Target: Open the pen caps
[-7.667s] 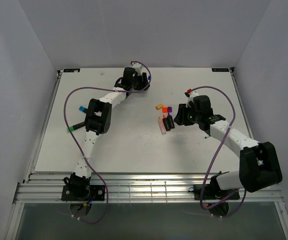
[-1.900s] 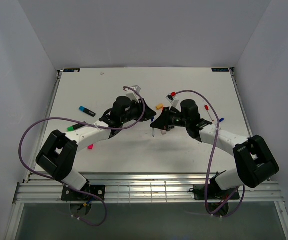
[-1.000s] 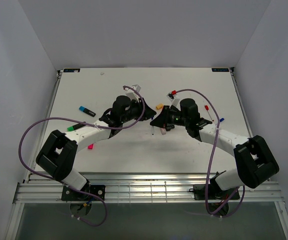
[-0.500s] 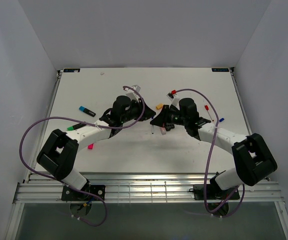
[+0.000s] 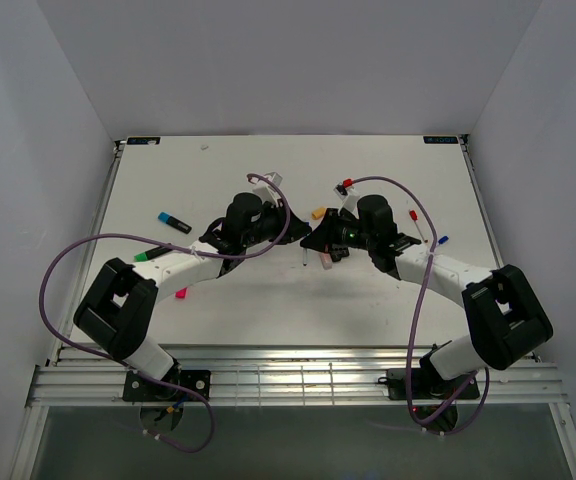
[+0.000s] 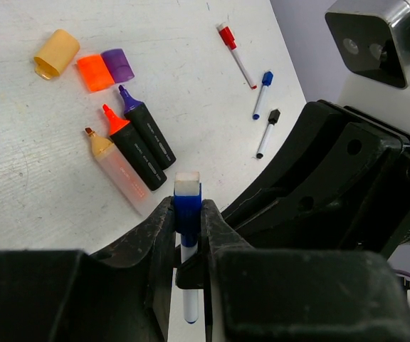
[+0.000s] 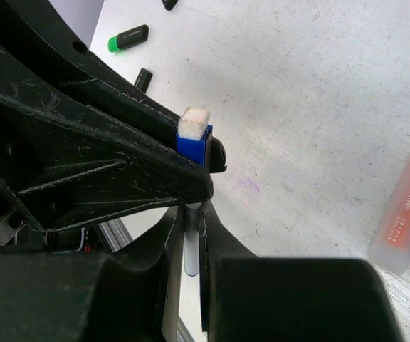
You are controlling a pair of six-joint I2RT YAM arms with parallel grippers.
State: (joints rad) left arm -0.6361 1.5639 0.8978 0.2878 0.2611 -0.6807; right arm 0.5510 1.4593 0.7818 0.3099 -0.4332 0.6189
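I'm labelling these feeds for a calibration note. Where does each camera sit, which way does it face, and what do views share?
Top external: above and behind the arms, looking down on the table; both arms show, left gripper and right gripper meeting mid-table.
Left wrist: on the left arm, looking along its fingers, shut on the blue cap; highlighters beyond.
Right wrist: on the right arm, facing the left gripper; own fingers hold the pen.
Shared: both wrist views show the blue cap.

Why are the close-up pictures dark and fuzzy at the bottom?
Left wrist view: the black jaws sit right by the lens, dark and soft, while the blue cap and the purple-tipped marker beyond are sharp. Right wrist view: likewise, dark soft shapes crowd the frame. Top view: even light, only faint shadows on the table.
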